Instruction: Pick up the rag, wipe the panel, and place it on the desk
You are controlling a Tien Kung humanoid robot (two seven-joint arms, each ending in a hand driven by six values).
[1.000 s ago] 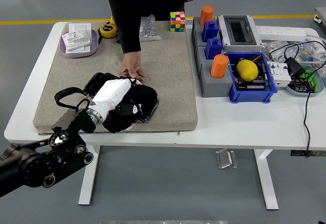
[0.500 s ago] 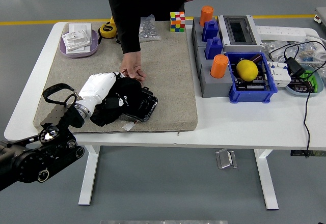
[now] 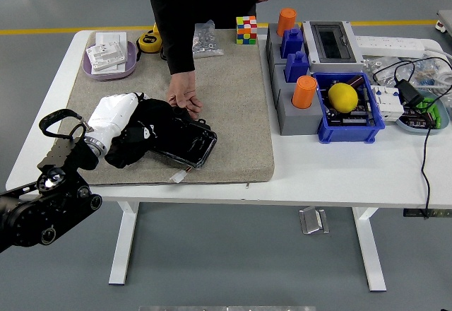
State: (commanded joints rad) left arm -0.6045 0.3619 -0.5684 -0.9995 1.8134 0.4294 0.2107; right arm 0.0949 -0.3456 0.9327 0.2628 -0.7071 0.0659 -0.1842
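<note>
Left hand (image 3: pixel 116 116), apparently gripping the black rag (image 3: pixel 145 134), sits at the panel's (image 3: pixel 191 145) left end, nearer the desk's (image 3: pixel 339 169) left edge

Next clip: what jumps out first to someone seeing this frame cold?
The white left robot hand presses a black rag onto a dark panel at the near left of the grey mat. A person's hand rests at the panel's far edge. On the right, a yellow ball sits in a blue bin beside orange cups.
</note>
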